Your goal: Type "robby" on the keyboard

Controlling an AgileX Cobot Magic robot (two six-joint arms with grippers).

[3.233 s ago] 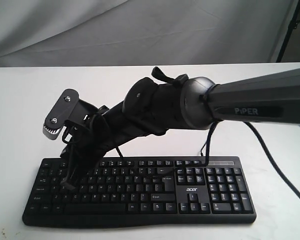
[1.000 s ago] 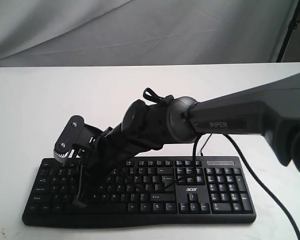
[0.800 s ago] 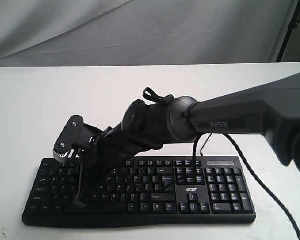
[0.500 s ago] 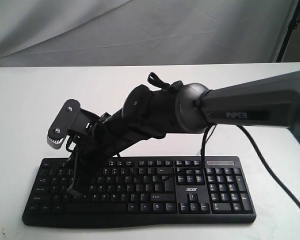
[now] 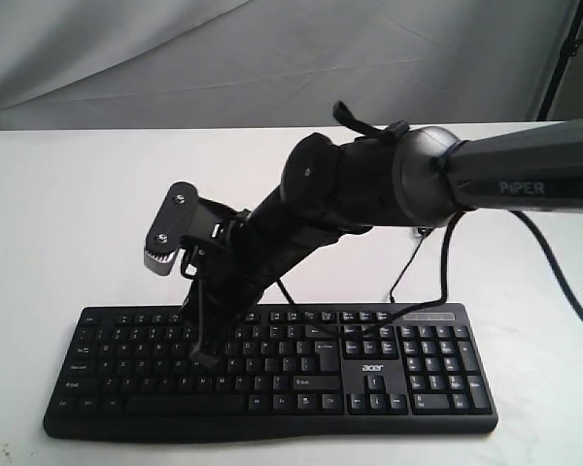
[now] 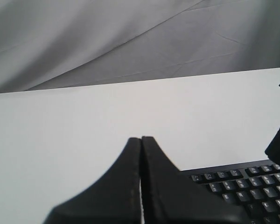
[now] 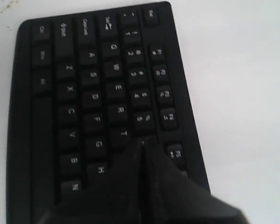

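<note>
Right gripper point(image 7: 141, 141), fingers pressed together and holding nothing, points down at the keyboard point(image 5: 272, 390), its tip by the T key point(image 7: 123, 134); contact cannot be judged. Left gripper point(image 6: 141, 140) is likewise closed and empty. Keyboard lies flat on the white table point(image 5: 78, 194), along the near edge in the exterior view.

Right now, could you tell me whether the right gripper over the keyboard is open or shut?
Shut. The right gripper shows its fingers pressed together, no gap, over the keyboard.
</note>
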